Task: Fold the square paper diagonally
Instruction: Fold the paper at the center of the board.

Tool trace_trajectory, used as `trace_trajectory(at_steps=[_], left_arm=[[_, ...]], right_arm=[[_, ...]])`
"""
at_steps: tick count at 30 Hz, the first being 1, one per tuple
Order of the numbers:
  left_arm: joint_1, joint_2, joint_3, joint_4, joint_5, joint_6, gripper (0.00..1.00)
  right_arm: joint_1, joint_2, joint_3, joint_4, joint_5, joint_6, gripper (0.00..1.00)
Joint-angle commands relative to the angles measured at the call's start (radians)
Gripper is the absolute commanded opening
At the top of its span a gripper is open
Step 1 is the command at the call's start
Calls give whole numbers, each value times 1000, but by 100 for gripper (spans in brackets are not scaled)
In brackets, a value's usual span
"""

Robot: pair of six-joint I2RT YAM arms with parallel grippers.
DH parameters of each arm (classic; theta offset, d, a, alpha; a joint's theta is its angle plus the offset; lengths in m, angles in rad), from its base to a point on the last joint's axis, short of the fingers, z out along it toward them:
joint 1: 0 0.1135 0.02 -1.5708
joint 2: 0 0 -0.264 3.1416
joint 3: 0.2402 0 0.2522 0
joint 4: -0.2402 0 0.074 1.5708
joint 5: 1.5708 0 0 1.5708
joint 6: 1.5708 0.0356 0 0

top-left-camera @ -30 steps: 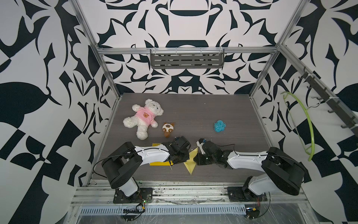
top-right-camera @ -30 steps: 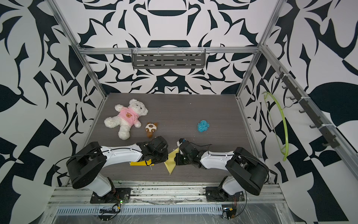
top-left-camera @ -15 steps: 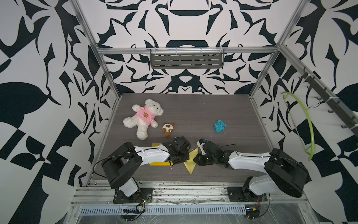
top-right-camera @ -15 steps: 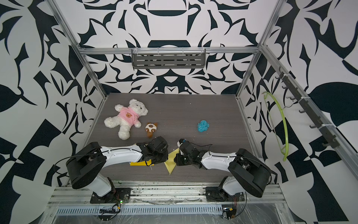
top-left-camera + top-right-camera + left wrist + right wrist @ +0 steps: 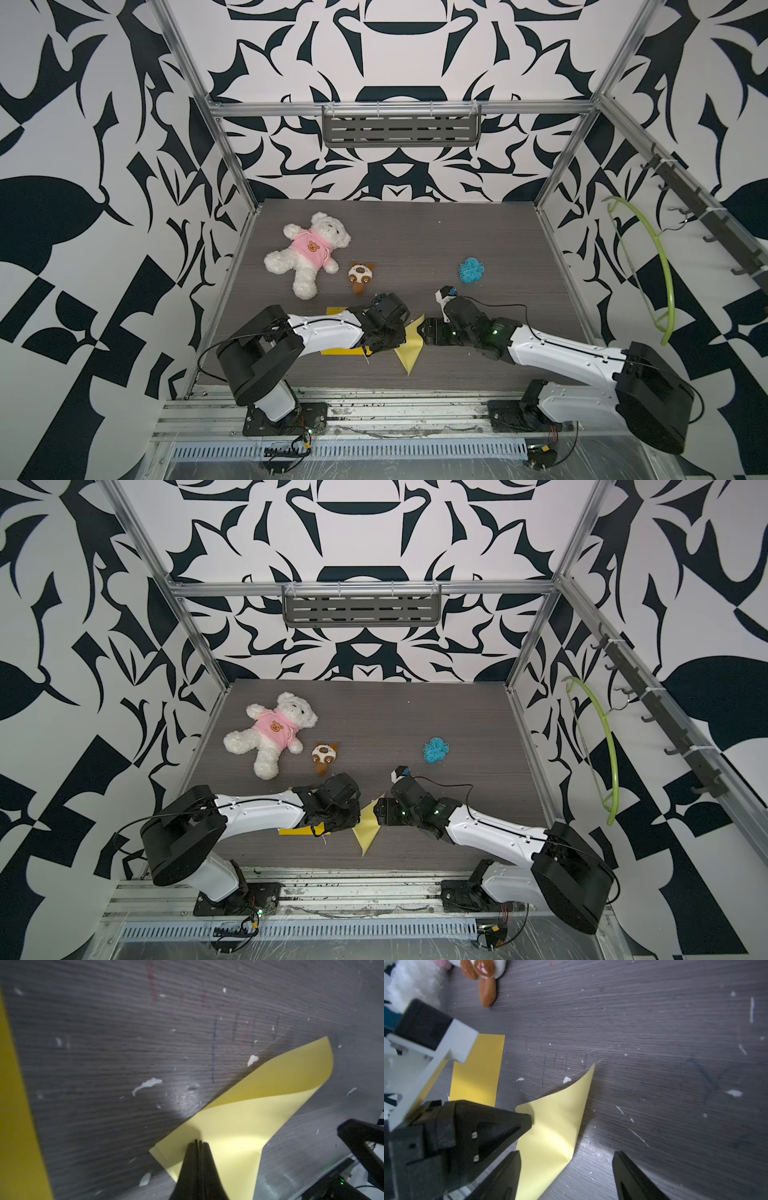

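Top views: the pale yellow paper (image 5: 409, 348) lies at the front centre of the table (image 5: 478, 245), directly between the two grippers. It is folded over into a narrow triangular shape. Its long axis runs from far to near. One pointed end faces the back wall and the sharper tip faces the front edge of the table.

Left wrist view: the fold is not flat. The upper layer curls up off the lower layer towards the far corner, leaving an open gap along that side.

Left gripper (image 5: 197, 1144): clenched, jaws together. Its tips rest on the upper layer of the paper near one corner. Whether a layer is pinched between the tips cannot be told.

Right gripper (image 5: 566, 1153): released, jaws spread wide and grasping nothing. Its fingers (image 5: 512, 1174) stand at the paper's right edge. One finger is beside the paper's edge and the other is over bare table.

A darker yellow sheet (image 5: 477, 1076) lies flat on the table, partly under the left arm and apart from the folded paper.

Further back on the table, well apart from the paper:
- teddy bear (image 5: 309, 253), far left
- small plush toy (image 5: 360, 276), near the bear
- blue yarn ball (image 5: 471, 270), right of centre
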Motion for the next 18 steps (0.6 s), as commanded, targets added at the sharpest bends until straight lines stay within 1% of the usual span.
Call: trace_trajectory(at_steps=[1, 4, 7, 10, 15, 17, 18], left_arm=[[-8, -6, -24, -25, -9, 1, 0], [-9, -3, -20, -24, -7, 1, 0], [-12, -3, -17, -24, -7, 1, 0], [-12, -2, -17, -24, -7, 1, 0], [-14, -2, -18, -21, -7, 1, 0], [-14, -2, -15, -21, -7, 1, 0], [-14, -2, -16, -21, -8, 1, 0]], right_arm=[[-85, -2, -54, 123, -89, 57, 76], [-161, 37, -126, 328, -237, 114, 66], [-183, 92, -149, 438, -311, 131, 65], [-188, 135, -165, 522, -356, 148, 64], [-188, 169, -167, 518, -362, 122, 64], [-188, 207, -168, 532, -373, 118, 60], [-188, 228, -169, 547, -382, 122, 56]])
